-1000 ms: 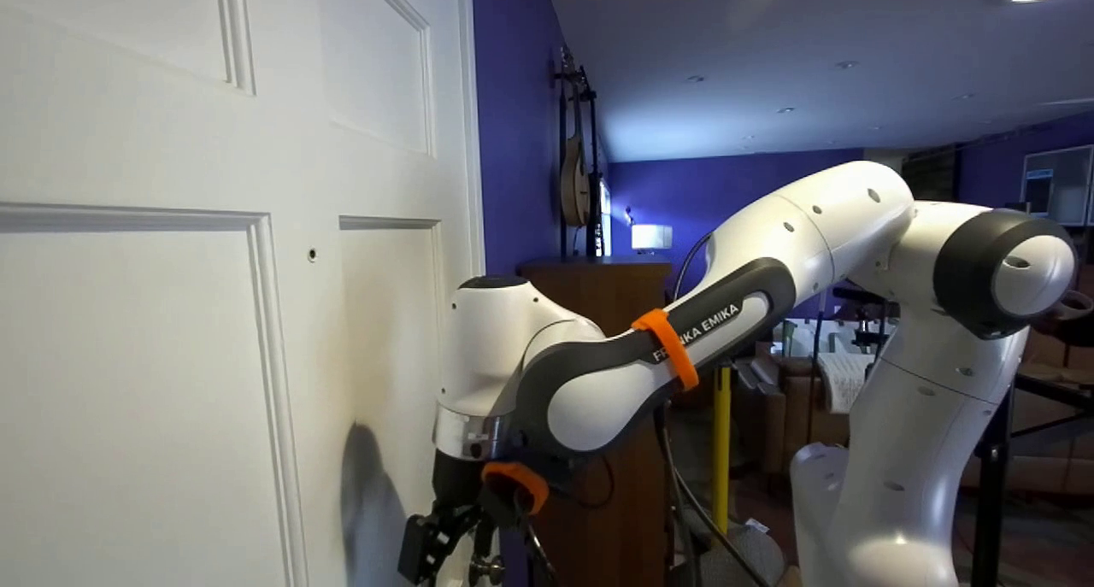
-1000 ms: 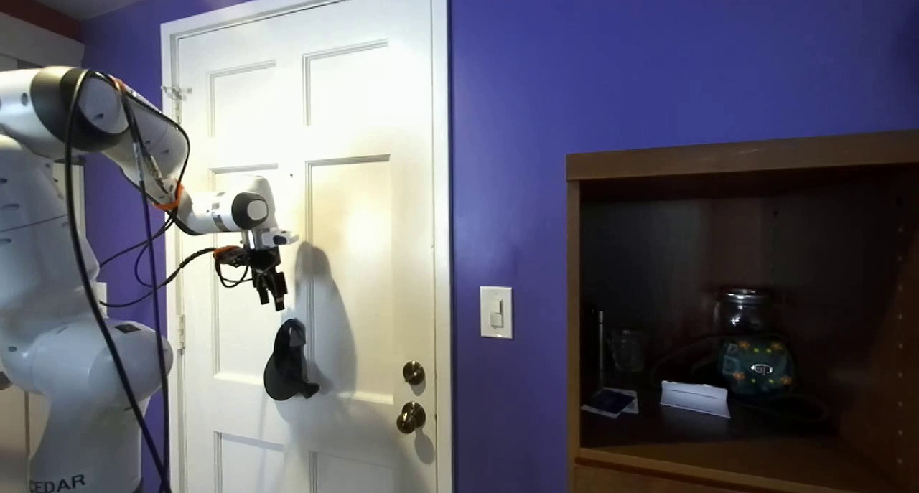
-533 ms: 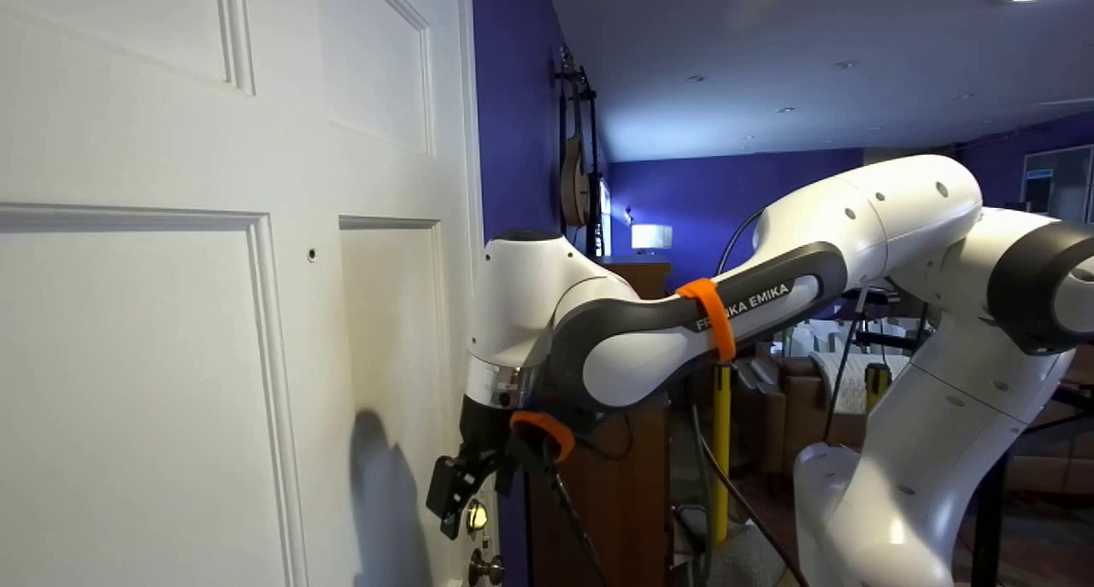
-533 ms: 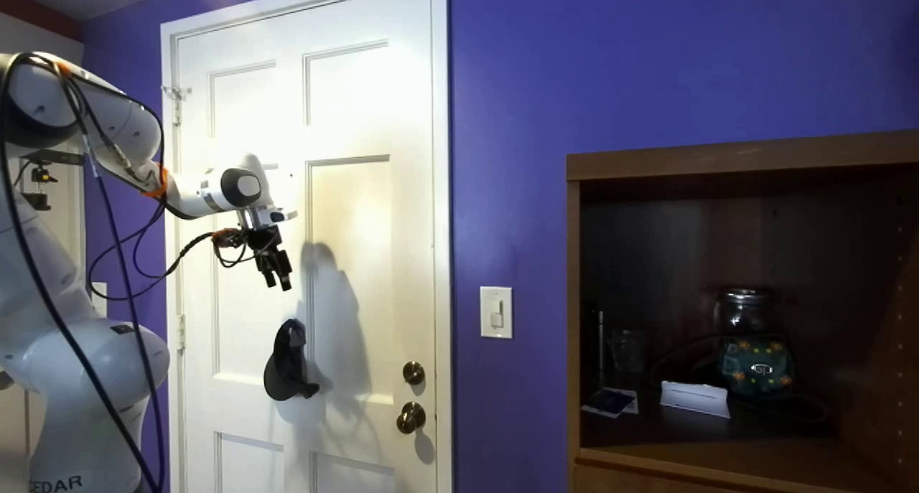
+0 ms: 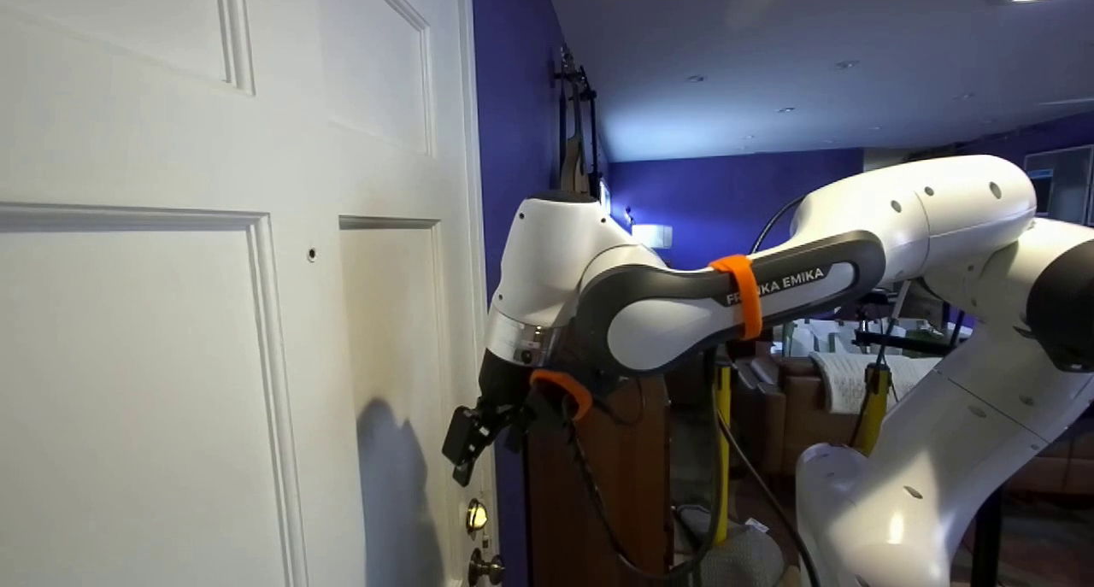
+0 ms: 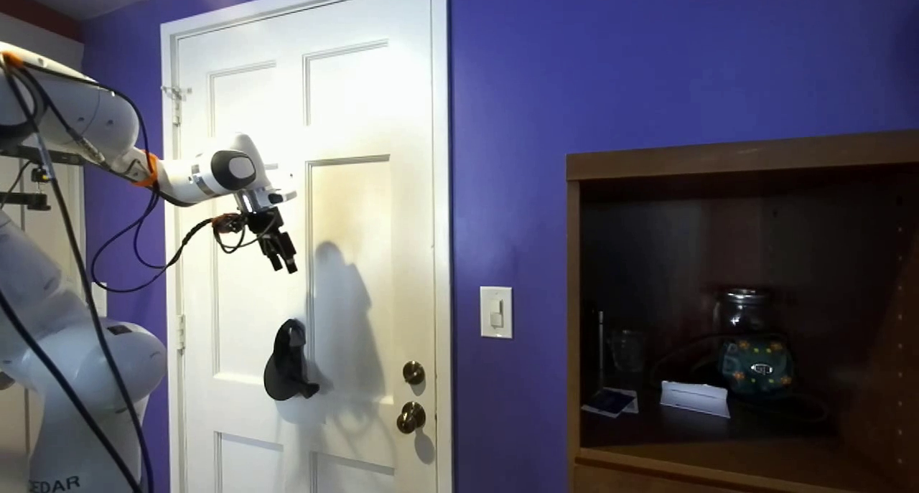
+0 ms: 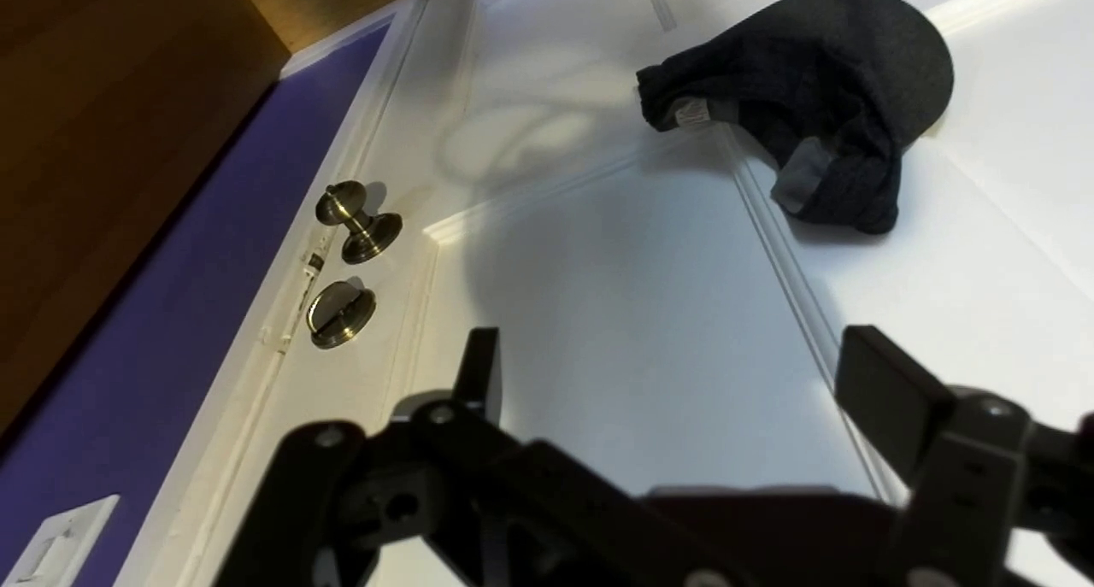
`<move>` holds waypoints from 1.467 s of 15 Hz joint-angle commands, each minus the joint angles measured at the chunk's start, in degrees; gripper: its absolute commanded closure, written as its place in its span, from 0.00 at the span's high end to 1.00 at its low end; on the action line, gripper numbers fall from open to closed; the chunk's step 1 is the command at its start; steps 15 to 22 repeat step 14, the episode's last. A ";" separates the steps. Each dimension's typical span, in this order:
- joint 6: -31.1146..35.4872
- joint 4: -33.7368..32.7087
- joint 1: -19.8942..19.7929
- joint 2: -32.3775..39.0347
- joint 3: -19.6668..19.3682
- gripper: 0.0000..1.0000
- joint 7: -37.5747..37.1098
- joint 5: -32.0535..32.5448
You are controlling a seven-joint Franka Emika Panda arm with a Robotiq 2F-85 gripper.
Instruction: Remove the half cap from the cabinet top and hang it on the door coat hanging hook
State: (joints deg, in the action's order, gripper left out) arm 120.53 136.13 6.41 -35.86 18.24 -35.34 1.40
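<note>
Half cap (image 6: 288, 364): In an exterior view, note it hanging against the white door (image 6: 344, 98), well apart from the cabinet (image 6: 739, 154). Read this as removal done and hanging, in all likelihood, done.
Hook: You cannot inspect it; the fabric hides whatever bears the half cap.
Cabinet top: You cannot see its upper face from this angle.
Pincer (image 6: 284, 265): Stands above the half cap, apart from it, and carries nothing.
Dark stub (image 5: 312, 255): In an exterior view, this shows on the white door with nothing hung from it; you cannot tell its purpose. The half cap does not show here.
Arm (image 5: 786, 288): Hides the cabinet's top edge, so you cannot use this view to check that surface.
Fingers (image 7: 889, 395): In the wrist view, you see them spread wide, with only door panelling between: nothing is gripped.
Half cap, wrist view: Find it at the upper right against the white door, slack and folded, touching neither finger.
Remaining steps: By judgement, two. Confirm that the half cap is securely seated; then retract the arm without snagging the fabric.
</note>
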 commanded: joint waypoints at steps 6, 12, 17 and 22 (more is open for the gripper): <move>-0.76 -1.04 -2.13 -2.71 -1.62 1.00 5.07 -0.55; -0.93 -1.55 -2.41 -3.07 -2.27 1.00 6.43 -0.54; -0.95 -1.55 -2.40 -3.07 -2.27 1.00 6.45 -0.54; -0.95 -1.55 -2.40 -3.07 -2.27 1.00 6.45 -0.54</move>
